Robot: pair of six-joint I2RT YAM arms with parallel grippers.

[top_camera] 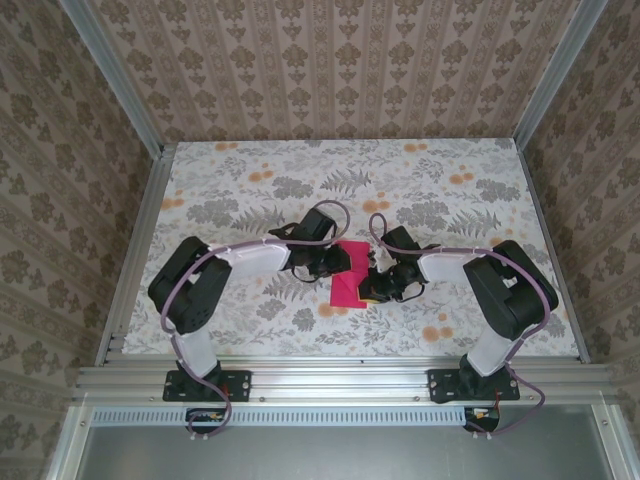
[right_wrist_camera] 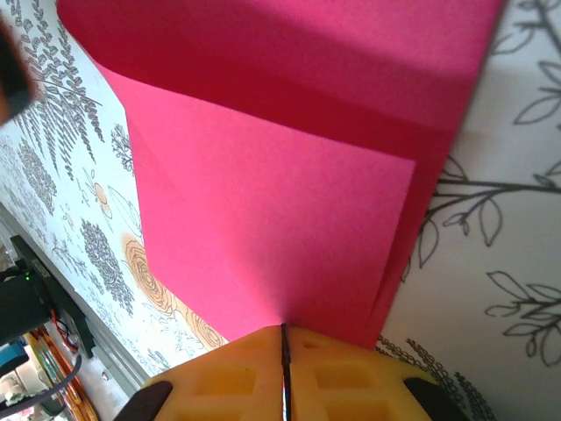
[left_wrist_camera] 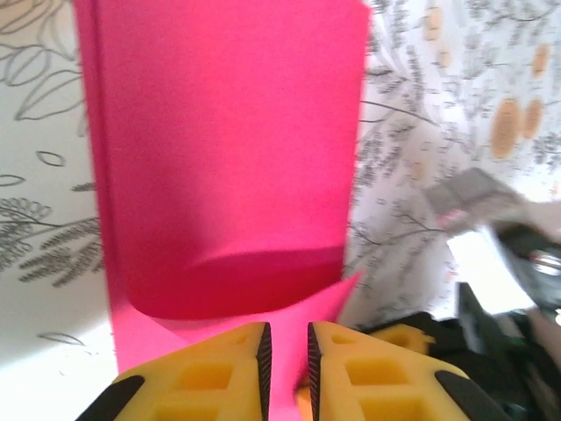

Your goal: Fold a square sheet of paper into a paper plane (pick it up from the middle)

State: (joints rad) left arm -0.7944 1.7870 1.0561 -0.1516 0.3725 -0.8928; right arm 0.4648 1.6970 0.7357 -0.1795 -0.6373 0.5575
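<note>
Yellow finger pads [left_wrist_camera: 219, 373] of the left gripper [left_wrist_camera: 289, 338] stand a narrow slit apart, pink showing in the slit; whether either pad touches paper cannot be told from the left wrist view. Directly ahead of those fingertips lies the square sheet of paper [left_wrist_camera: 228, 158], its upper layer arching up in a loose curl rather than lying flat, with one corner of the flap poking out to the right of the tips. On the right gripper [right_wrist_camera: 283, 338] the pads meet along a hairline seam, pinching the near edge of the sheet, which spreads away from the tips as two overlapping layers. From above, the sheet sits on the floral table [top_camera: 250, 200] between the two wrists, touching both. Judgement: an early fold is in hand; the sheet is doubled over but the fold is not pressed down, and no dart shape is formed. The next move calls for one gripper to pin the lower layer while the other flattens the curled flap and runs along its fold line. Hidden or unclear: the wrists cover parts of the sheet's left side and lower right from above; its far edge is cut off ahead of the left fingertips; the right arm is a blur beside them; crease sharpness cannot be judged.
</note>
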